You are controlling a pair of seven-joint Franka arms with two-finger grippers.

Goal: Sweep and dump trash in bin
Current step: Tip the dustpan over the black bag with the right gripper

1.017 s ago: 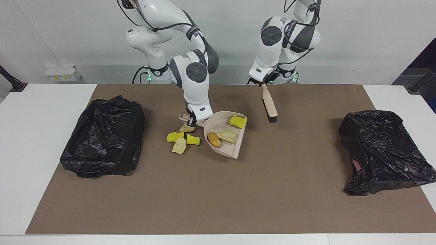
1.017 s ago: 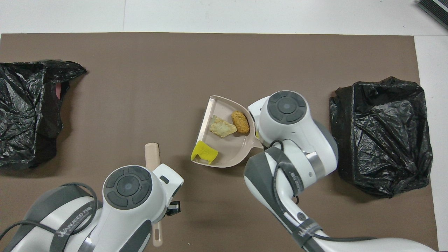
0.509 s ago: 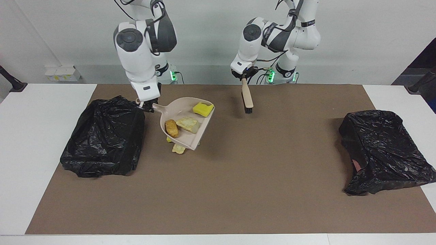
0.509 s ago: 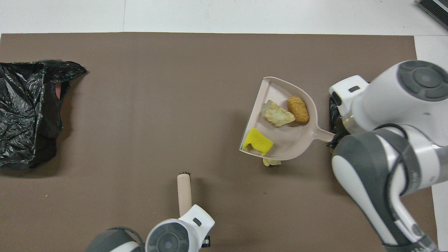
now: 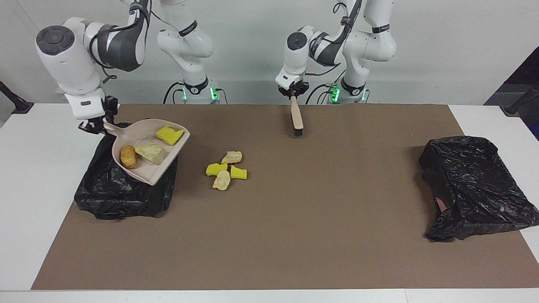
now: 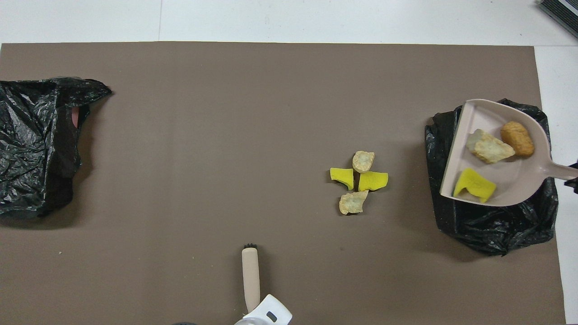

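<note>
My right gripper [image 5: 100, 124] is shut on the handle of the beige dustpan [image 5: 152, 174], which it holds tilted in the air over the black-bagged bin [image 5: 118, 198] at the right arm's end of the table. In the dustpan [image 6: 478, 118] lie three pieces of trash: a yellow sponge piece [image 6: 474, 184], a pale lump [image 6: 488, 146] and an orange-brown lump [image 6: 517, 138]. Several more trash pieces [image 5: 221, 180] lie bunched on the brown mat, yellow and pale ones [image 6: 372, 180]. My left gripper [image 5: 293, 94] is shut on the brush [image 5: 297, 120], bristles down over the mat's edge nearest the robots.
A second black bag [image 5: 476, 189] lies at the left arm's end of the table [image 6: 36, 144]. The brown mat [image 5: 294, 235] covers most of the white table. The bin's bag [image 6: 492, 225] shows beneath the dustpan from overhead.
My right arm lifted the dustpan with three pieces off the mat's middle and carried it over the bin. The left arm drew the brush back toward the robots.
</note>
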